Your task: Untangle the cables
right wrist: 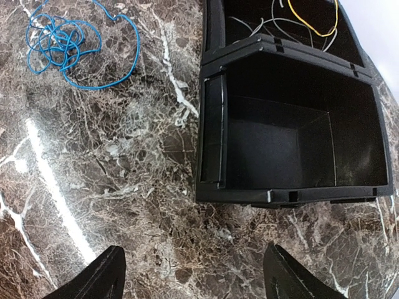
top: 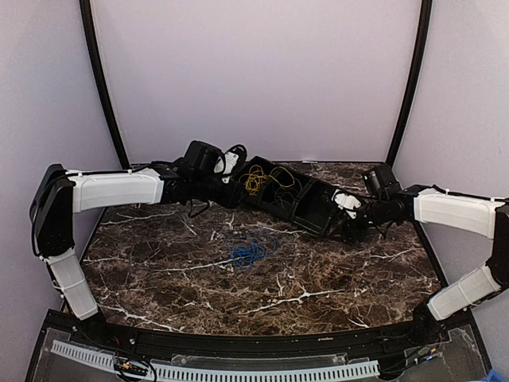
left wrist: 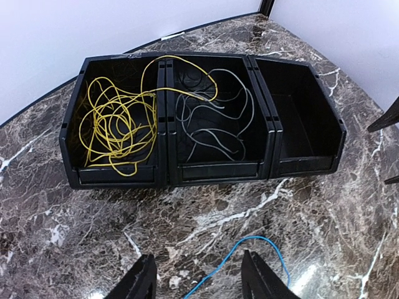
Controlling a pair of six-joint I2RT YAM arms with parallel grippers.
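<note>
The yellow cable lies in loose loops in the left black bin, and one strand arches over the divider into the middle bin. The blue cable sits in a small coil on the marble table in front of the bins, also seen in the right wrist view. My left gripper hangs open above the table, and a single blue strand runs on the surface below its fingers, untouched. My right gripper is open wide over bare marble beside the end bin, holding nothing.
Three joined black bins stand at the back middle. The middle one holds a grey cable; the right one has nothing in it. White walls and black corner posts close off the table at the back.
</note>
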